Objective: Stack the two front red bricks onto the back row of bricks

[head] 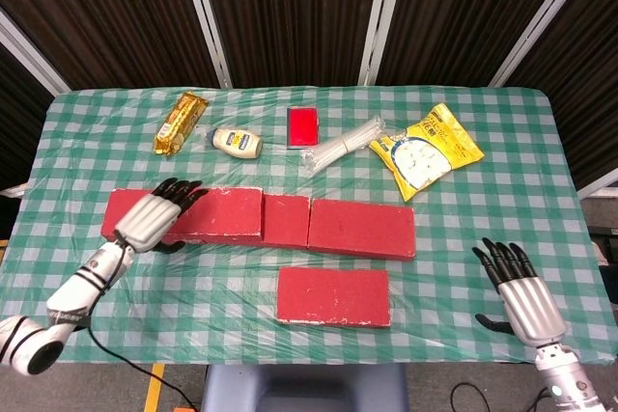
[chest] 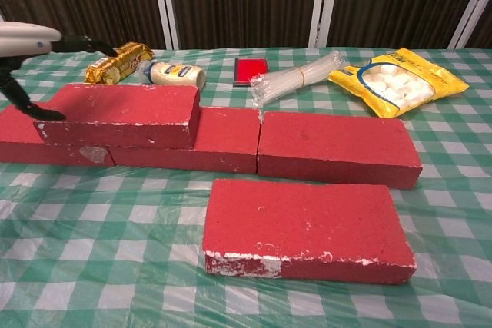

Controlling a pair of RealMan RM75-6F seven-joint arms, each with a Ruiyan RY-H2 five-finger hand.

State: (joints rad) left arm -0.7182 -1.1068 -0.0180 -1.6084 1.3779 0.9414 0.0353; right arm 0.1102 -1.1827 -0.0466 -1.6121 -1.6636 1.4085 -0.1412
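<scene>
On a green checked table (head: 463,200), the left hand (head: 152,216) hovers just above the left end of a stacked brick (chest: 119,115), its fingers spread and holding nothing. That brick lies on top of the back row (chest: 231,140) of red bricks. The front brick (chest: 304,230) lies flat, alone, nearer the table's front edge. Far right, the right hand (head: 521,294) hangs over the table with fingers apart, empty.

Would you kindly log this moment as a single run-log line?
stage: one brick stacked | stacked brick on back row | front brick on table | left hand open beside stacked brick | right hand open, moving left
</scene>
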